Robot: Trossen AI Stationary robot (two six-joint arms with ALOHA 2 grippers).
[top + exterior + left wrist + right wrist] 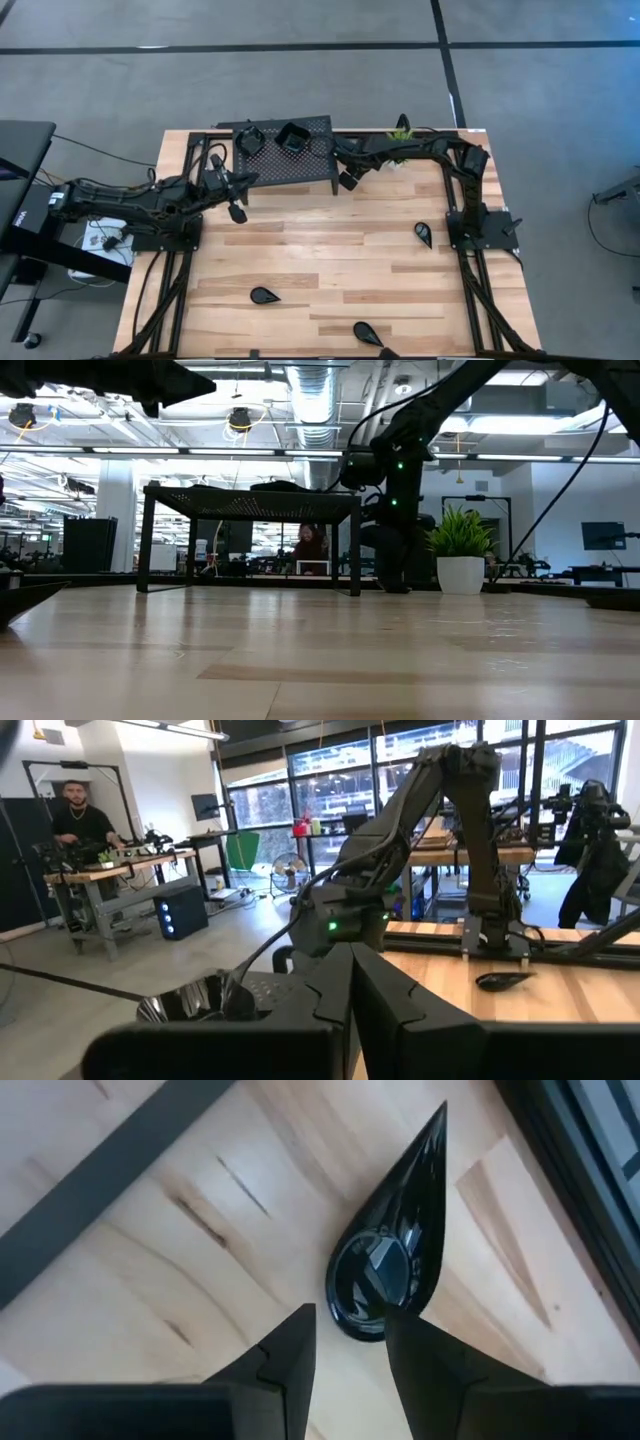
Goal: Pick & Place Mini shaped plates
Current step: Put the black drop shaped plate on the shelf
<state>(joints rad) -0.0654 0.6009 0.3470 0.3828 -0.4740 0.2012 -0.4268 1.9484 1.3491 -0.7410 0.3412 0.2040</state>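
The step in hand is the pick. My right gripper [350,1325] is down at the light wooden table [330,250], just off the right front leg of the black perforated metal stand [310,165]. Its fingers are spread, not closed on anything. Just beyond their tips lies a glossy black teardrop-shaped mini plate [385,1270], flat on the wood with its point facing away from me.

As I judge it, the next move is to push forward a little so the fingers straddle the plate's round end. Then I pinch the rim and lift straight up. The glaze looks slippery and the rim is shallow, so the grip must be square or the plate may squirt out.

The stand's leg is close beside me, and the small green potted plant [400,135] sits off the stand's right rear corner, so the lift needs to clear both. On top of the stand sit a wavy-edged roundish black dish [248,138] and a square black dish [292,138]. Three more teardrop plates [423,234] [264,295] [366,333] lie well in front of the stand. My left gripper [236,205] waits clenched and empty near the stand's left front corner.
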